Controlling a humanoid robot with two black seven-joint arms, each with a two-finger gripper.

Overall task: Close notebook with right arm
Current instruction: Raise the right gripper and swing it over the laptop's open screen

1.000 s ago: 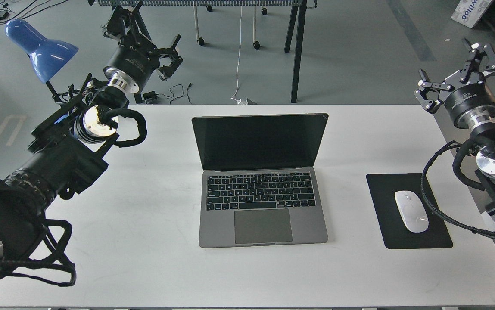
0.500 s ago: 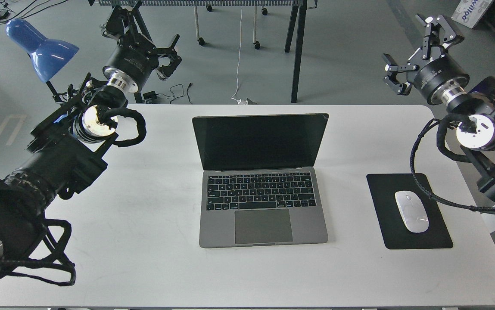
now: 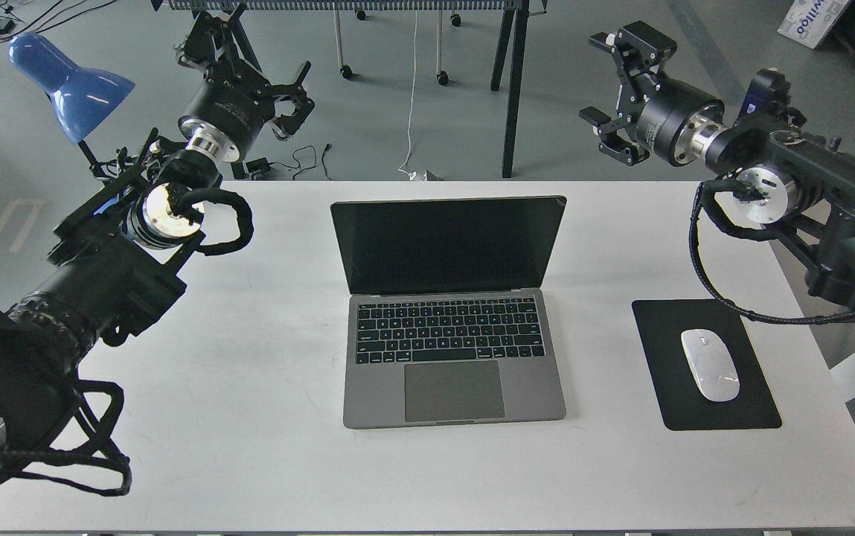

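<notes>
Moved: right arm (image 3: 784, 171) had swung leftward and back since the earlier frames; its gripper (image 3: 609, 89) hung beyond the table's (image 3: 248, 447) far edge, right of the laptop lid.
Right gripper: fingers apart, holding nothing.
Left gripper (image 3: 248, 67): fingers apart, unchanged, far left.
Laptop (image 3: 453, 350): open at table centre, screen upright, untouched.
Mouse (image 3: 710, 365): on black pad (image 3: 665, 402), right of laptop.
Lamp (image 3: 70, 82): blue, far left.

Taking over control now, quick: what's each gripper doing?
Left gripper: open, empty, off the table's far-left edge.
Right gripper: open, empty, up behind and right of the notebook, not touching it.
</notes>
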